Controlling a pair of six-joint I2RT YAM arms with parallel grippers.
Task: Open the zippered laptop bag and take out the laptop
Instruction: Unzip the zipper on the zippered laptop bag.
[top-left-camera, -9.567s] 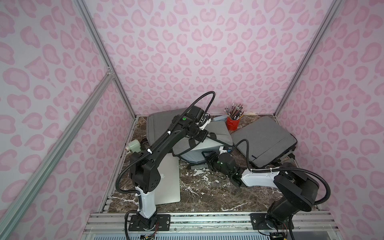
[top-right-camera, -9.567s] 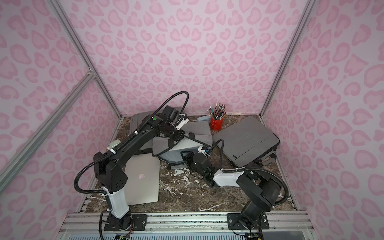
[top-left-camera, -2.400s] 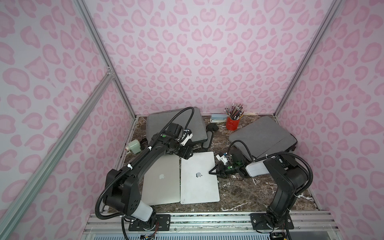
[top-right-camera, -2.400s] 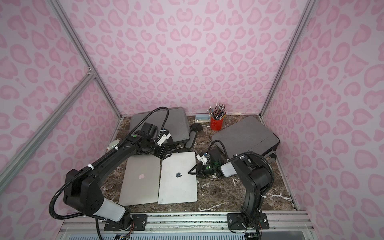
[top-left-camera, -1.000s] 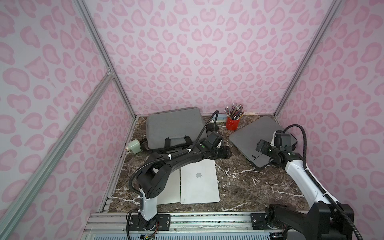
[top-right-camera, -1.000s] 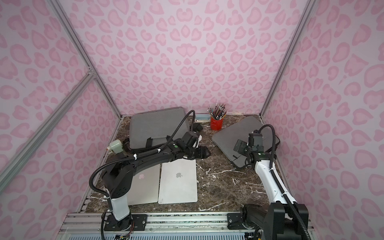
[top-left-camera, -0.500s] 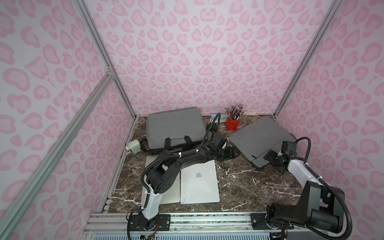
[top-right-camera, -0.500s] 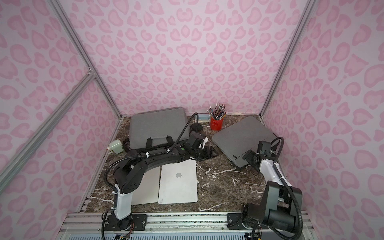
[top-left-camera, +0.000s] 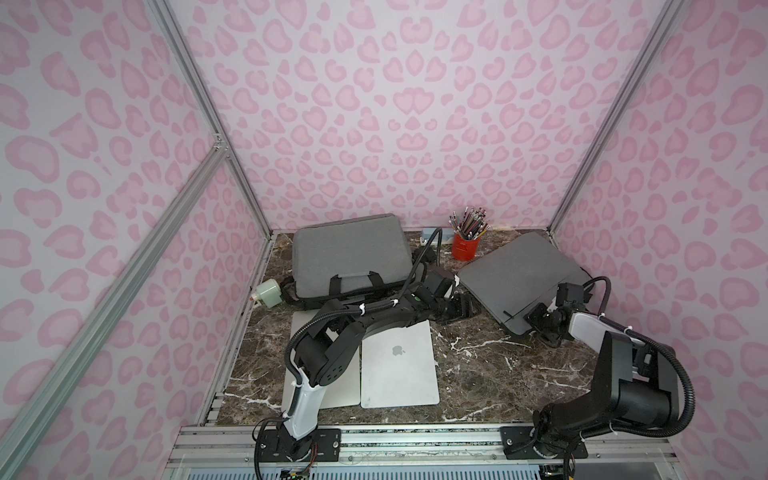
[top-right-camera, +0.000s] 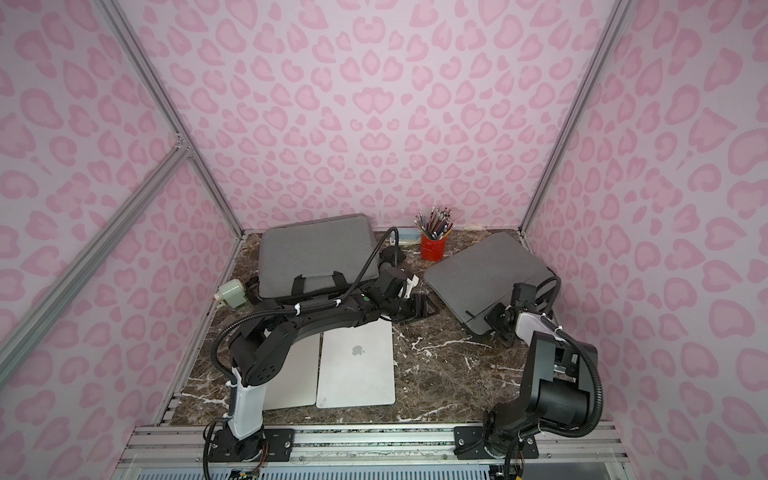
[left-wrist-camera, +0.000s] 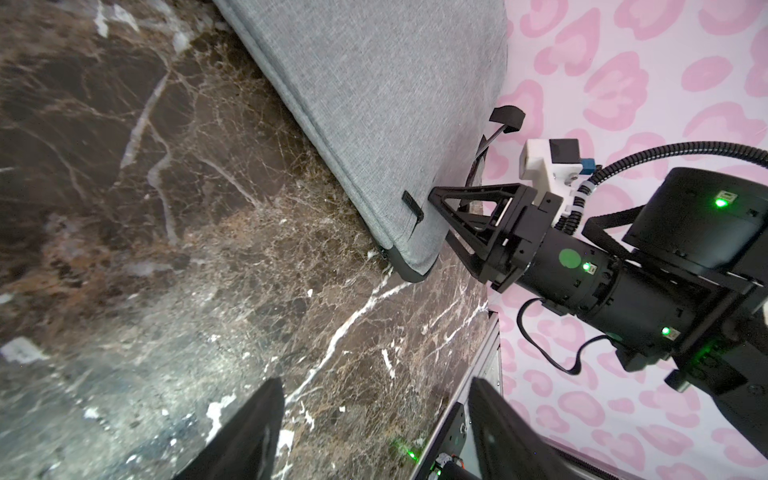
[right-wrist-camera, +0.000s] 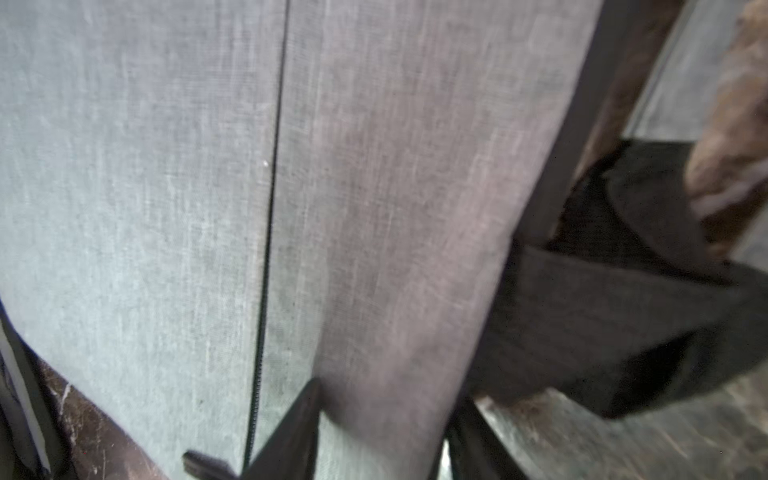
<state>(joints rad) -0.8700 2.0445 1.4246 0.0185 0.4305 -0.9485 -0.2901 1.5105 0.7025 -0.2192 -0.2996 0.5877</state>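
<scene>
On marble (top-left-camera: 498, 374), laptop bag (top-left-camera: 519, 274) slants toward far right; right gripper (top-left-camera: 533, 319) pinches its edge, left gripper (top-left-camera: 471, 309) gapes.

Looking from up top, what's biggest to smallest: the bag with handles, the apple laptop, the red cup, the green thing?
1. bag with handles
2. apple laptop
3. red cup and green thing: they look about alike, so no ranking.

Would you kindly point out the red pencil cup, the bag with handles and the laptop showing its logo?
red pencil cup (top-left-camera: 464, 248), in a top view, side wall.
bag with handles (top-left-camera: 349, 253), in a top view, top panel.
laptop (top-left-camera: 399, 378), in a top view, lid below logo.
</scene>
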